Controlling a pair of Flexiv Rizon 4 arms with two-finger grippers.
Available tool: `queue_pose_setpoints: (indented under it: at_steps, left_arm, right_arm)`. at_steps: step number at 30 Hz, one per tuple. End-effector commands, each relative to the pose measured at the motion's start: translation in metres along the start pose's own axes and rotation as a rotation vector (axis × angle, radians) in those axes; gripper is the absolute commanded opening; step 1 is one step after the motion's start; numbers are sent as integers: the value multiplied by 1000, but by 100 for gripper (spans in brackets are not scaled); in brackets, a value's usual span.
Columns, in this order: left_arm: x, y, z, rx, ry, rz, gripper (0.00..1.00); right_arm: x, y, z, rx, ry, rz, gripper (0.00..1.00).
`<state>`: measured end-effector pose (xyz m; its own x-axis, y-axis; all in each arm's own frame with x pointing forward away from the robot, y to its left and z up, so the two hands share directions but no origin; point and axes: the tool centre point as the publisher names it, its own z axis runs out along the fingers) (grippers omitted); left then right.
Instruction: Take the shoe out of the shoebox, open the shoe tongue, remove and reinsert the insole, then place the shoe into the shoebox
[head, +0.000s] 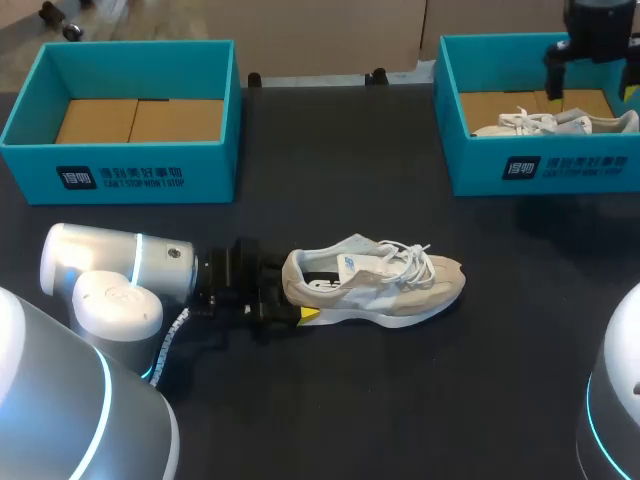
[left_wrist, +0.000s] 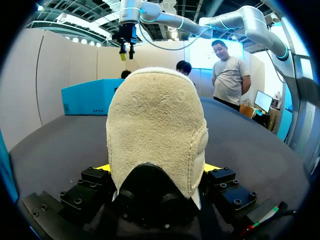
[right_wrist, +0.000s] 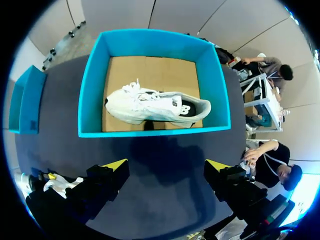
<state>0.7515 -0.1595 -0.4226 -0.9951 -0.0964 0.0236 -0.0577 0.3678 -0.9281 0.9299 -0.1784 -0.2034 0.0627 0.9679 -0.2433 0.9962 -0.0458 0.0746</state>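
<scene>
My left gripper (left_wrist: 157, 169) clamps the heel of the beige shoe (head: 385, 285) on the table (head: 330, 400), my right gripper (right_wrist: 166, 165) hangs released above the right shoebox (right_wrist: 155, 37), so tongue-opening likely comes next, needing that free gripper brought over.

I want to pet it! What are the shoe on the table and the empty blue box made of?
The shoe looks like beige suede at its heel: matte, fuzzy. The shoebox seems to be cardboard: flat teal walls, plain brown floor.
</scene>
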Motion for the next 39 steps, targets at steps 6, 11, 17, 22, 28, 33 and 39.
queue_pose_setpoints:
  at_steps: [6, 11, 17, 22, 28, 33, 39]
  left_arm:
    - [1, 1, 1, -3, 2, 0, 0]
    - [1, 1, 1, -3, 2, 0, 0]
    - [1, 1, 1, -3, 2, 0, 0]
    - [1, 1, 1, -3, 2, 0, 0]
    - [1, 1, 1, -3, 2, 0, 0]
    - [1, 1, 1, -3, 2, 0, 0]
    - [1, 1, 1, -3, 2, 0, 0]
  right_arm:
    - [31, -33, -18, -8, -13, 57, 100]
    - [50, -56, -26, -15, -6, 139, 100]
    - [75, -80, -26, -101, -32, 168, 100]
    - [103, -94, -19, -107, -52, 117, 100]
    - [140, -116, -16, -147, -13, 66, 100]
    - [157, -125, -11, -119, 2, 43, 100]
    - [172, -134, -2, -75, 58, 43, 100]
